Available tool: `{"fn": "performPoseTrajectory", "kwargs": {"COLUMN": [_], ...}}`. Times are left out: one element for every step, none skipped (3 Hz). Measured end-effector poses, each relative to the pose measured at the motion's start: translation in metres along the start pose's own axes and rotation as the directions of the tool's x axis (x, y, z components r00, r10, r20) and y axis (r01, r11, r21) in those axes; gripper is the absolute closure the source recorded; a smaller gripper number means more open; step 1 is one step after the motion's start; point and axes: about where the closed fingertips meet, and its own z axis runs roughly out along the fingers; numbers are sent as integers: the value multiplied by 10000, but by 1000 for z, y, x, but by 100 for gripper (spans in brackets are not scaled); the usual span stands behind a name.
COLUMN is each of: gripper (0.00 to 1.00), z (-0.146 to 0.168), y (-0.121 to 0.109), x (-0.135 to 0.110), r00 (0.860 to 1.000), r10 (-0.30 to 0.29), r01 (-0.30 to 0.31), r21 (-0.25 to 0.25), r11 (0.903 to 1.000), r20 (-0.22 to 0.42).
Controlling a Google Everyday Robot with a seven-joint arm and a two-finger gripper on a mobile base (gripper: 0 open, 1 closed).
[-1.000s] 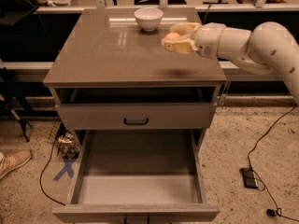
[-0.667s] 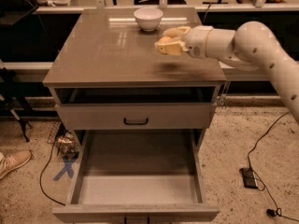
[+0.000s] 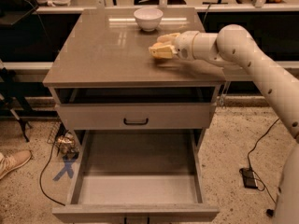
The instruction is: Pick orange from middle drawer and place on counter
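My gripper (image 3: 160, 49) hangs low over the counter (image 3: 103, 55), right of its middle and just in front of the white bowl. The arm (image 3: 233, 50) reaches in from the right. The orange shows between the fingers of the gripper. The middle drawer (image 3: 140, 171) is pulled fully out below, and its floor is bare.
A white bowl (image 3: 148, 18) stands at the back of the counter. A shallower drawer front with a black bar handle (image 3: 136, 121) is shut above the open drawer. Cables and a black box (image 3: 249, 177) lie on the floor to the right. A shoe (image 3: 14, 161) is at the left.
My gripper has moved left along the counter, from near the right edge toward the middle, in front of the bowl. The drawer has not moved.
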Motion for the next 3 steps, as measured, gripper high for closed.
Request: {"fn": "performPoseTrajectory", "kwargs": {"gripper": [58,34,4], "z": [10,12,10], "y": [-6,-11,-16], "x": [4,2,3], "r00": [9997,9997,9996], "r10": [104,135,233], "r01": [-101,-128,-225], "r21": [154,353,508], "r11": [9998,9993,9985], "r20": [-204,-202,-159]}}
